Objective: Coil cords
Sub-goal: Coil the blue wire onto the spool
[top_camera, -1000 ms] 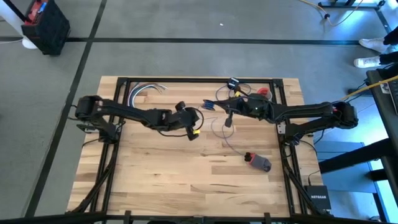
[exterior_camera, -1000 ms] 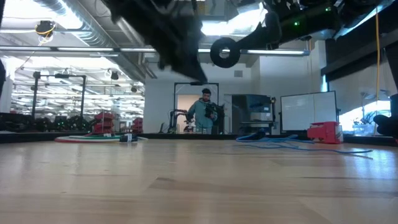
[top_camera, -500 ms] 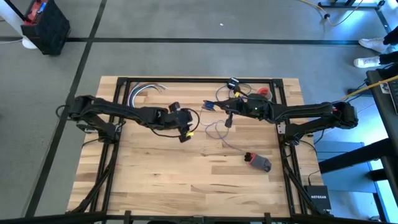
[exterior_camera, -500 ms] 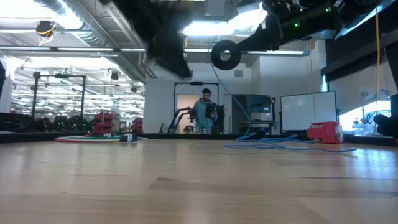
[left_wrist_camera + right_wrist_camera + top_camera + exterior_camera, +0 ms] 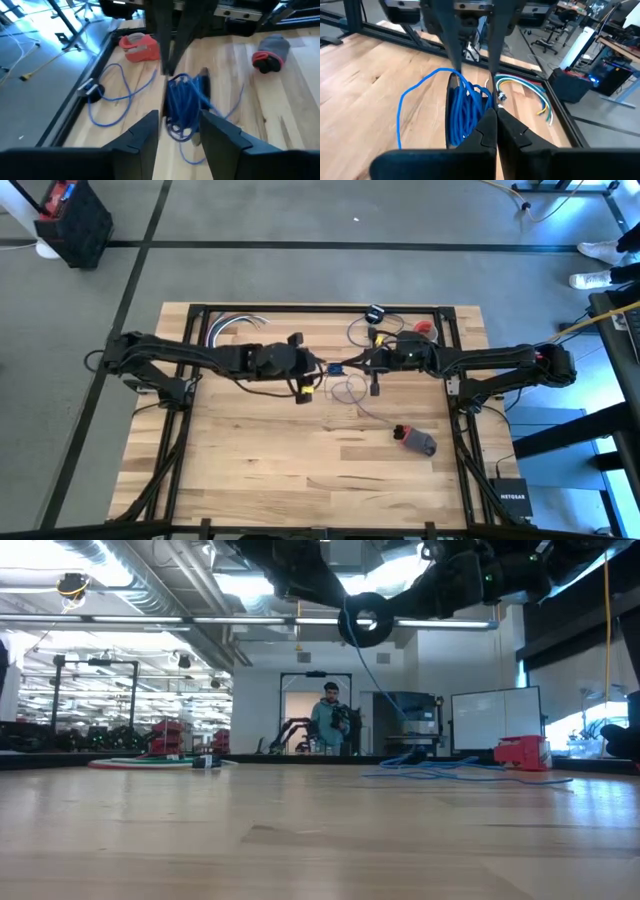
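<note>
Cord: a thin blue cord [image 5: 182, 102] is hanging as a bunched coil of several loops above the middle of the desk, between the two grippers; in the high view the bundle [image 5: 334, 367] is showing as a small blue knot, with loose bluish-grey loops trailing onto the wood.
Cord tail: one slack loop is lying on the boards and running toward a small black end piece [image 5: 95, 90] near the desk's far edge.
Right gripper: the right gripper [image 5: 491, 117] is pinching the coil, its fingers pressed together on the strands.
Left gripper: the left gripper [image 5: 180, 132] is standing with its fingers apart on either side of the coil's lower loops; whether they touch the strands cannot be told.
Change: half a second ago the left gripper was lying farther from the right one; it is now closing in, and the right gripper is sitting about where it was across the desk.
Desk: pale wooden planks [image 5: 260, 450] inside a black metal frame.
Others: a red plastic piece [image 5: 139, 46] is lying by the far edge; a grey and red pouch [image 5: 415, 440] is resting nearer the front; a fan of coloured wires [image 5: 530, 90] is lying at the far left.
Room: a person [image 5: 330, 720] is standing in a doorway.
</note>
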`<action>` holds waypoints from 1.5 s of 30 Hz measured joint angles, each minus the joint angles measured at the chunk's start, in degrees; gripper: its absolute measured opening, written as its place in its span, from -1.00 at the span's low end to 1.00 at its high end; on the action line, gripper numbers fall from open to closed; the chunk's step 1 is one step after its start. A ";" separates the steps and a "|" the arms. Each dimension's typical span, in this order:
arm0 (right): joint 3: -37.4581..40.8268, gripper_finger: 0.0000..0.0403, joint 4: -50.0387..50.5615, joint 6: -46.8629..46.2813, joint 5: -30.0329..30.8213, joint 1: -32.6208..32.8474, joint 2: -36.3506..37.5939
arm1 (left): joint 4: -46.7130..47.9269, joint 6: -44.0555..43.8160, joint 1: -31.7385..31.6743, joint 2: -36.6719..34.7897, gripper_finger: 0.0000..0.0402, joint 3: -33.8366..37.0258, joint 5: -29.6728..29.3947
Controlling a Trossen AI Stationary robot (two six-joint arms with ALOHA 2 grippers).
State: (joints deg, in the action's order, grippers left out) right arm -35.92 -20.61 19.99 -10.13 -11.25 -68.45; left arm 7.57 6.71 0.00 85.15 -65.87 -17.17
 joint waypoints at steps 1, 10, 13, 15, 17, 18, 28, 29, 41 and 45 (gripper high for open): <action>0.00 -1.00 0.36 0.00 0.00 0.00 -0.04 | -0.33 -0.11 -0.11 0.39 -0.36 0.00 0.09; 0.02 -1.00 0.92 1.63 -2.53 -0.02 -0.06 | -1.31 0.41 -0.86 3.71 -0.45 -0.02 0.04; 0.02 -1.00 1.21 1.66 -2.54 -0.04 -0.06 | -1.30 1.19 -0.53 3.71 -0.53 -0.02 0.04; 0.02 -1.00 1.18 1.66 -2.52 -0.07 -0.06 | -1.38 1.50 -0.12 3.71 -0.63 -0.02 0.02; 0.02 -1.00 1.12 1.66 -2.78 -0.02 -0.06 | -1.44 3.11 0.06 3.72 -0.77 -0.02 -0.14; 0.02 -0.99 1.18 1.64 -2.97 0.00 -0.06 | -1.41 4.00 0.12 3.74 -0.85 -0.02 -0.19; -0.02 -0.75 0.99 0.56 -2.35 0.00 -0.06 | -1.70 4.95 0.08 3.86 -0.98 -0.02 -0.11; -0.03 -0.74 0.94 -0.39 -2.46 0.02 -0.06 | -1.70 5.05 0.08 3.86 -0.98 -0.02 -0.11; -13.64 -0.35 44.17 -11.09 8.64 3.09 10.31 | -4.35 3.01 -0.15 3.23 -0.99 0.02 -8.06; -5.04 -0.33 33.06 -14.84 10.81 9.50 9.84 | -9.27 -0.42 -0.77 3.21 -0.99 0.02 -9.30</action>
State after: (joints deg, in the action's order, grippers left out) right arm -40.96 12.46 5.15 0.68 -1.74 -58.61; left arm -1.70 6.29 -0.77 88.36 -65.84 -26.47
